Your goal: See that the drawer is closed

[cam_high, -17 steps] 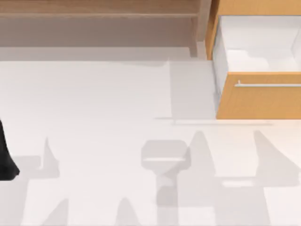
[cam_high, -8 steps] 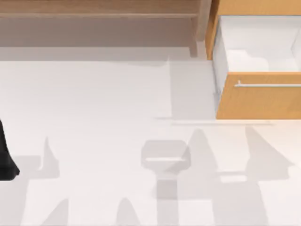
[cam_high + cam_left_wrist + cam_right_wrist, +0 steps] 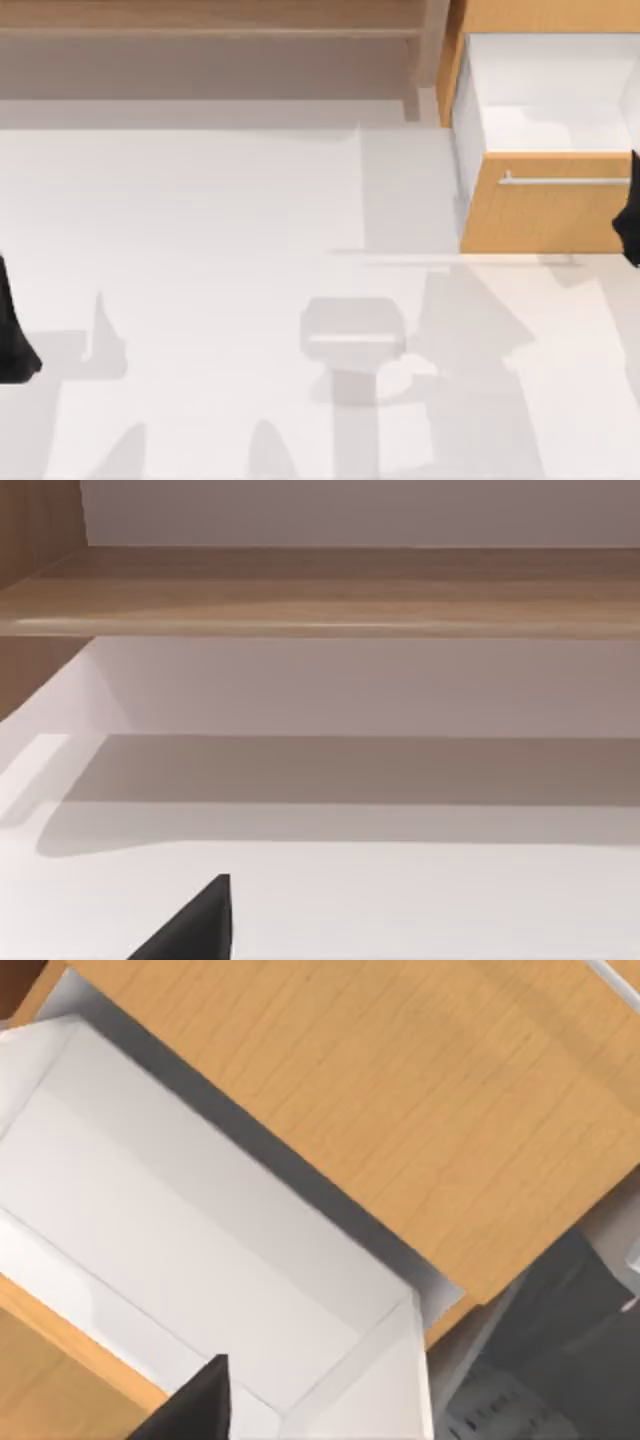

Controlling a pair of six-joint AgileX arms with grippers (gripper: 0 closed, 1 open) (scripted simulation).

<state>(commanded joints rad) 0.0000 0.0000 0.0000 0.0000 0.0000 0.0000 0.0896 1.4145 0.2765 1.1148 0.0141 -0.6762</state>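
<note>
Clearly, the drawer (image 3: 545,140) is not closed — it stands pulled out at the far right of the desk (image 3: 230,260), its white inner walls and floor open to the top view. Its flat orange-tan front (image 3: 540,215) faces the near side, and the thin silver bar handle (image 3: 565,181) runs level across the upper part of that front. The cabinet body (image 3: 540,15) that the drawer slides into sits behind it, against the far edge.

At the right edge of the top view the right tool (image 3: 630,215) appears as a dark shape just in front of the drawer front, close to the right end of the handle; whether it touches the wood or the bar cannot be told. Whether it is released or clenched cannot be told either. In the right wrist view one dark fingertip (image 3: 195,1410) shows over the white inside of the drawer (image 3: 200,1240), with the orange-tan cabinet panel (image 3: 400,1110) beyond it.

The left tool (image 3: 12,330) is parked at the left edge of the desk, well apart from the drawer — its state cannot be told. The left wrist view looks across the bare white desk (image 3: 400,900) toward the long, darker brown shelf unit (image 3: 330,590), which runs along the far side to the left of the drawer.
</note>
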